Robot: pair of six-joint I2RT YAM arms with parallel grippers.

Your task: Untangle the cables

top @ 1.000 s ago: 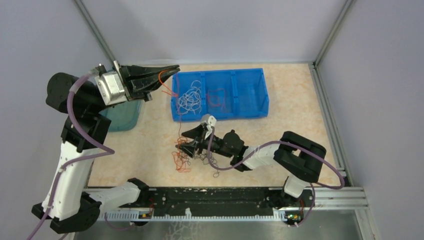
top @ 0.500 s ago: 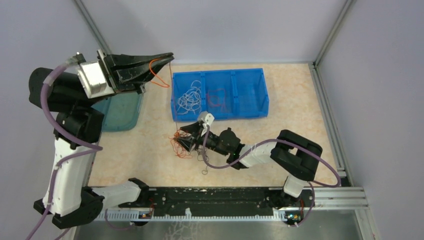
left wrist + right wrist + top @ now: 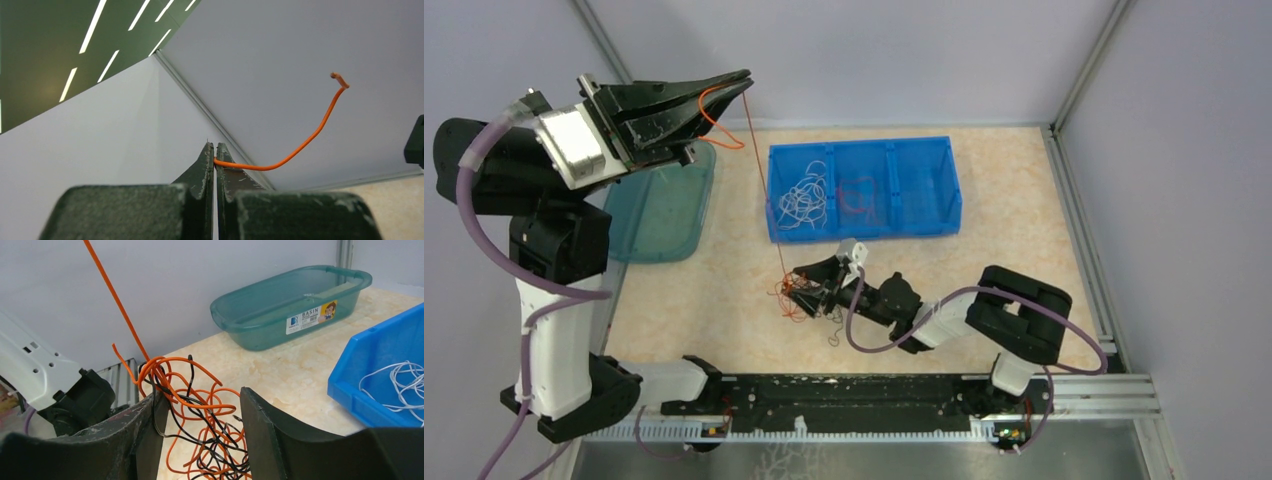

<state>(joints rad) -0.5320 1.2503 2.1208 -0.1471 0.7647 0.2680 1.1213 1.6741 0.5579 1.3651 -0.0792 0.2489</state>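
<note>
A clump of thin orange and black cables [image 3: 790, 300] hangs above the table in front of the blue bin. My left gripper [image 3: 746, 78] is raised high at the back left, shut on one orange cable [image 3: 764, 180] that runs taut down to the clump. In the left wrist view the jaws [image 3: 215, 159] pinch this cable [image 3: 295, 150], and its free end curls up to the right. My right gripper [image 3: 802, 290] is open, around the clump. In the right wrist view its fingers [image 3: 150, 435] straddle the clump [image 3: 205, 425], with loops draped on the left finger. The taut cable [image 3: 112, 295] rises from there.
A blue bin [image 3: 924, 150] with three compartments stands behind the clump; it holds white cables [image 3: 804, 198] at left and orange-red cables [image 3: 856, 195] in the middle. A teal basin [image 3: 659, 210] stands at the left, also in the right wrist view [image 3: 285, 305].
My left gripper has risen and moved back to the left with the orange cable, pulling it taut. My right gripper has hardly moved at the clump.
</note>
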